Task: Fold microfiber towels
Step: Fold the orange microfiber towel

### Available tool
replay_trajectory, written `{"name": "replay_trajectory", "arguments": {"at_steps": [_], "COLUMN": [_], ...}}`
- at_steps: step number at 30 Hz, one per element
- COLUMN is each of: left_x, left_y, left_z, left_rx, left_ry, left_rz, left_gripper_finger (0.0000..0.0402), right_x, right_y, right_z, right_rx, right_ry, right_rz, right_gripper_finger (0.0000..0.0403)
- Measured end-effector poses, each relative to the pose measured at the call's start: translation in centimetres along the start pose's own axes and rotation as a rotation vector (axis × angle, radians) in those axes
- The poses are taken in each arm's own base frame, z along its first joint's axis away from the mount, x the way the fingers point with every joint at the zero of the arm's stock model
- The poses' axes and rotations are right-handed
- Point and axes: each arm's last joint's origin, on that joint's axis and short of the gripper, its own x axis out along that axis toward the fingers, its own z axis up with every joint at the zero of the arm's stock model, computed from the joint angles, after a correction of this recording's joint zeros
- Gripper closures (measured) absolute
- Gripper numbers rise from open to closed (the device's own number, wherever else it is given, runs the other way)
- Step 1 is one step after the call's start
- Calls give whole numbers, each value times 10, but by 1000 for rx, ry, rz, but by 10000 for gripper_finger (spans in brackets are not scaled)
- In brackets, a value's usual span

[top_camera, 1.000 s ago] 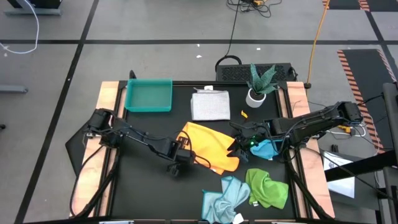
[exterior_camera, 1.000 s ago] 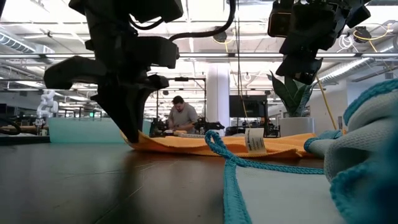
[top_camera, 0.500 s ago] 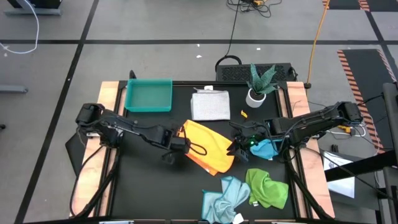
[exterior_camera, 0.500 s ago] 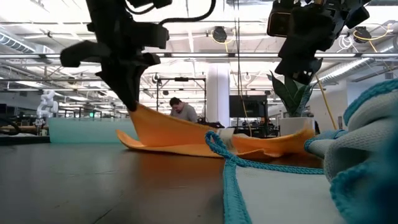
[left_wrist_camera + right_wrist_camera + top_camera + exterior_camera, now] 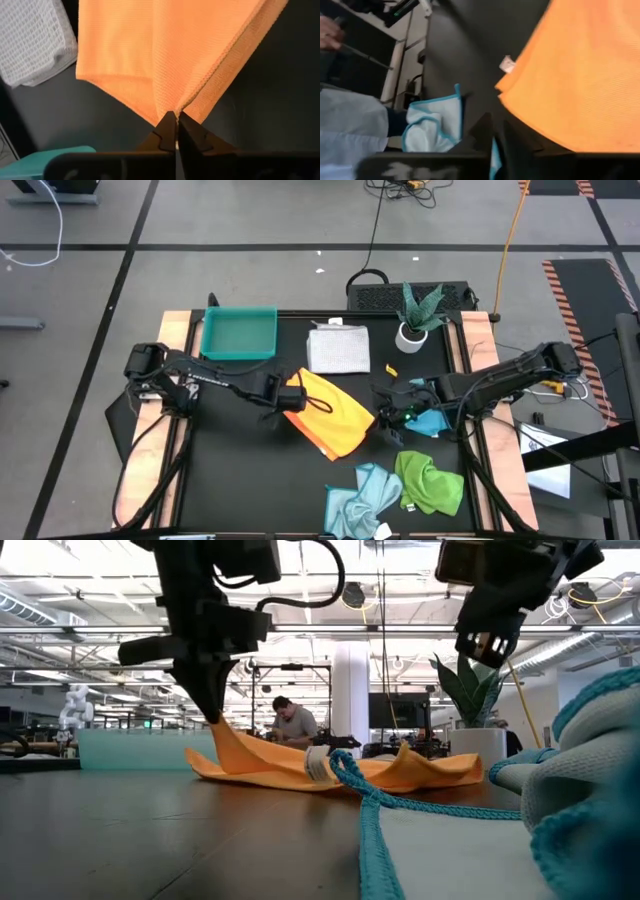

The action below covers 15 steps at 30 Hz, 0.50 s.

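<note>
Only one claw bears on the cloth. The left claw [image 5: 176,131] is pressed together on a corner of the soft yellow-orange square microfiber towel [image 5: 330,412], holding that corner lifted off the dark desk [image 5: 240,480]; the rest of the cloth trails away from it toward the right arm and lies on the desk, its long axis running slantwise from the left claw down toward the desk's near right. The right claw [image 5: 392,410] hangs just off the towel's opposite edge with its fingers drawn together, and I cannot tell that it holds anything. My judgement is that the fold turns on carrying the lifted corner across toward that right-hand edge, and the left arm alone has the cloth. A crumpled bright blue towel [image 5: 425,420] sits under the right arm; the green towel [image 5: 430,480] and pale blue towel [image 5: 360,495] lie bunched at the near edge. A small white tag [image 5: 317,762] shows on the orange cloth, but no writing on it can be read. Farther back sit the folded white-grey towel [image 5: 337,348] and a rigid teal tray [image 5: 238,333].
</note>
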Motion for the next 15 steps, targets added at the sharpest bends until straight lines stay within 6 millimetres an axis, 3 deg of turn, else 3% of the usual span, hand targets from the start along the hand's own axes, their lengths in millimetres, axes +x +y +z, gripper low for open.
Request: {"name": "replay_trajectory", "arguments": {"at_steps": [7, 15], "left_x": [0, 0], "left_y": [1, 1], "left_z": [0, 1], "left_rx": [-5, -23], "left_ry": [-10, -18], "left_rz": [-13, -20], "left_gripper_finger": [386, 389], "right_x": [24, 71], "right_y": [10, 8], "right_z": [7, 29], "right_rx": [-41, -191], "right_ry": [84, 442], "right_rz": [-79, -317], "right_gripper_finger": [402, 400]}}
